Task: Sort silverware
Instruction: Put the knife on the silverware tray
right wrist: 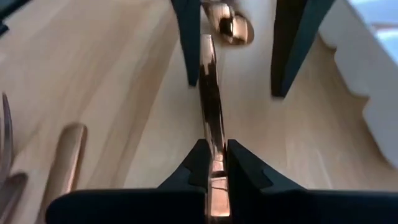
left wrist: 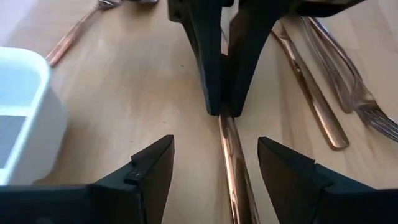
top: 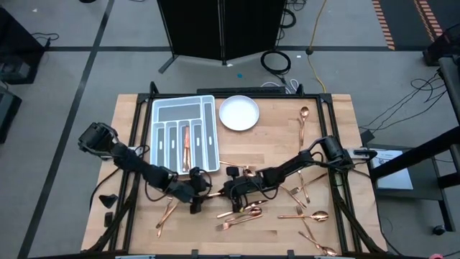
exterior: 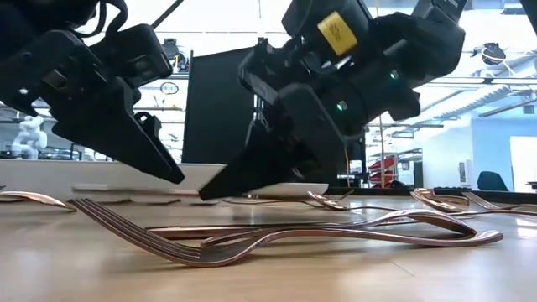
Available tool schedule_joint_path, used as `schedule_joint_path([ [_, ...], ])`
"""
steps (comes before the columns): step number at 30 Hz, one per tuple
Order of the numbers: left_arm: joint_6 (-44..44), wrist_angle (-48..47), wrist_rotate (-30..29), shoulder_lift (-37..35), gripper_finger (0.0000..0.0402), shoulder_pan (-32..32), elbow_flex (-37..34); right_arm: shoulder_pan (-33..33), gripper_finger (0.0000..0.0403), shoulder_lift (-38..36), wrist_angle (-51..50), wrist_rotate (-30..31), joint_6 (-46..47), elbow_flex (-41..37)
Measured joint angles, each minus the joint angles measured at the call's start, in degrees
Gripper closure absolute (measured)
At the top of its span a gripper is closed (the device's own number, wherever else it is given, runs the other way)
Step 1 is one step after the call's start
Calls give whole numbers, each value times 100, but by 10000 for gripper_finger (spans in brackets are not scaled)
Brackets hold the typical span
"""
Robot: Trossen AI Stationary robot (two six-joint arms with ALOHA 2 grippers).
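A slim copper piece of silverware (right wrist: 211, 118) lies between the two grippers, just in front of the grey tray's (top: 159, 115) near right corner. The right gripper (right wrist: 214, 163) is clenched on one end of it, its fingers pinched tight on the handle. The left gripper (left wrist: 214, 163) faces it with fingers spread wide, one to each side of the piece and not touching it. Whether this piece is a fork, spoon or knife cannot be told.

Copper pieces lie in a middle slot of the tray. The rest of the silverware is loose on the wooden table (top: 133, 129): a cluster of forks (top: 241, 216) just near the grippers, a spoon (top: 305, 215) to the right, another spoon (top: 302, 122) far right, and two pieces near left.

A yellow label (exterior: 335, 29) sits on the right arm in the low view; its writing is too small to read.

A white plate (top: 238, 113) stands beside the tray at the far edge. Open tabletop shows between the plate and the grippers, and along the near left edge.
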Motion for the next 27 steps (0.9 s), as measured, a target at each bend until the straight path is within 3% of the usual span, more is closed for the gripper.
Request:
schedule_joint_path([
  [15, 10, 0, 390, -8, 179, 113, 7, -145, 384, -22, -110, 29, -378, 457],
  [27, 49, 0, 395, -8, 264, 317, 7, -190, 383, -26, -341, -6, -378, 479],
])
